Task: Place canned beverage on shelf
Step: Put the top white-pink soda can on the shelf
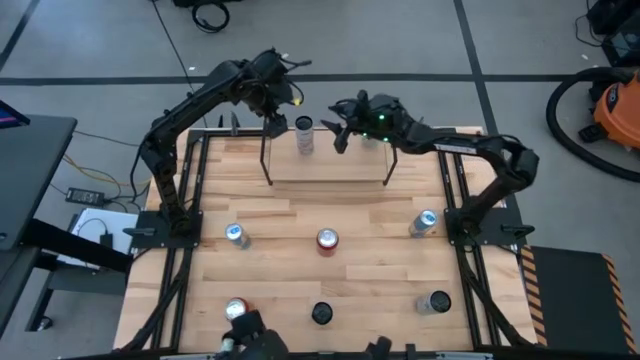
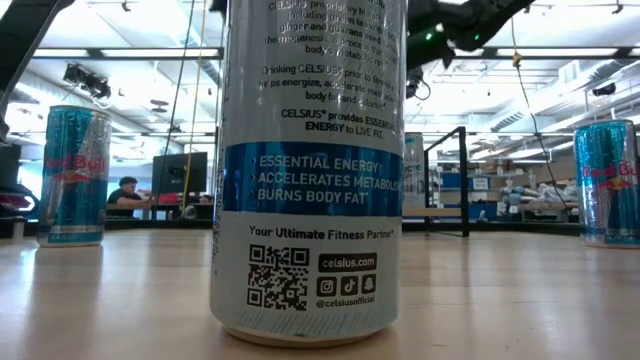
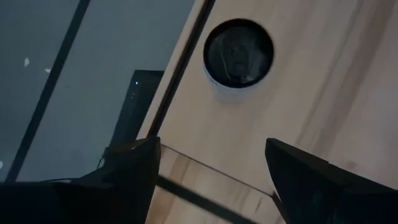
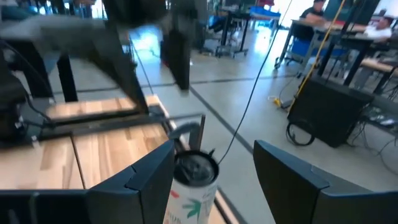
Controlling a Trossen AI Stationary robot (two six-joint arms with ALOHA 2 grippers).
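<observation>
Light-wood shelf [image 1: 330, 165] already carries 2 cans; my left gripper [image 1: 272, 127] and right gripper [image 1: 340, 133] flank one, fingers parted, holding nothing.

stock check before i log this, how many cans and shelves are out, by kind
low light-wood shelf with black rods: 1
drink cans on that shelf: 2
upright metal drink cans on the wooden tabletop: 6
total: 9

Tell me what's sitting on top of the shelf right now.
Two cans stand upright on the shelf, one between the open left pincer and right pincer. The arms cover some planks.
</observation>
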